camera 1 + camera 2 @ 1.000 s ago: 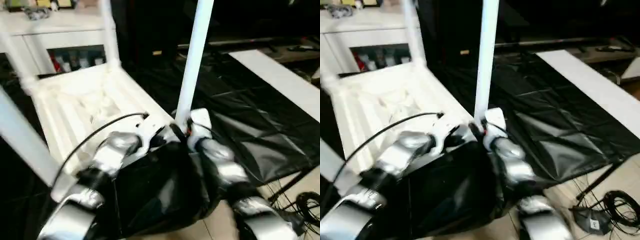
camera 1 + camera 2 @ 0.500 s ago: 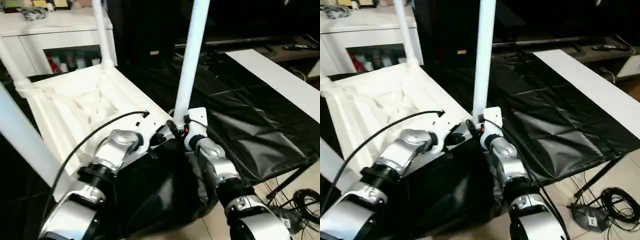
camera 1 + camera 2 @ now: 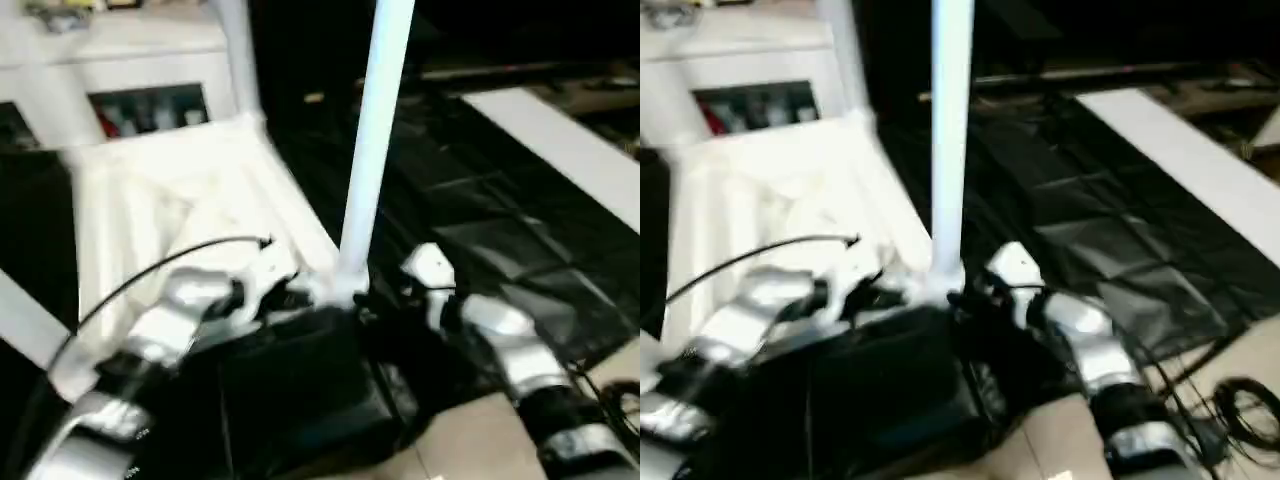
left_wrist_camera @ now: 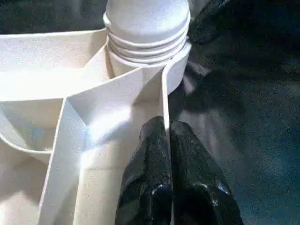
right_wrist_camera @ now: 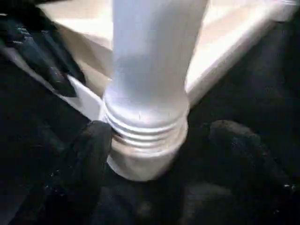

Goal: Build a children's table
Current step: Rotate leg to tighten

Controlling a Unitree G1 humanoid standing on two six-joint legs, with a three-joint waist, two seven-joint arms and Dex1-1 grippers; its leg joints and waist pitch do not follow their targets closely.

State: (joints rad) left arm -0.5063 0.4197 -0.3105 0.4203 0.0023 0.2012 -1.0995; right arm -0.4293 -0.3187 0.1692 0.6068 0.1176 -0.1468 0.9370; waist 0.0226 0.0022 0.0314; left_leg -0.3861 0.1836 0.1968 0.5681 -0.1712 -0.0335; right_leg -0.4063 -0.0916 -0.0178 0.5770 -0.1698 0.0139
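Observation:
The children's table lies upside down on the black sheet, its white ribbed top (image 3: 170,200) facing up. A long white leg (image 3: 375,130) stands upright in the near right corner socket (image 4: 176,70), with its ribbed end (image 5: 145,126) seated. More legs rise at the far corner (image 3: 235,50) and near left (image 3: 20,320). My left gripper (image 4: 166,136) is shut on the top's rim just beside that socket. My right gripper (image 5: 164,140) is open, with one finger on each side of the leg's base, and its right finger (image 5: 239,150) is clear of it.
The black-sheeted table (image 3: 480,200) stretches to the right, crossed by a white strip (image 3: 560,150). A white cabinet (image 3: 130,45) with glass doors stands behind the white top. Cables (image 3: 1240,400) lie on the floor at near right. A black cable (image 3: 150,275) arcs over my left forearm.
The whole view has shifted. My right gripper has let go of the leg's base and drawn back a little to the right. The left gripper stays on the rim.

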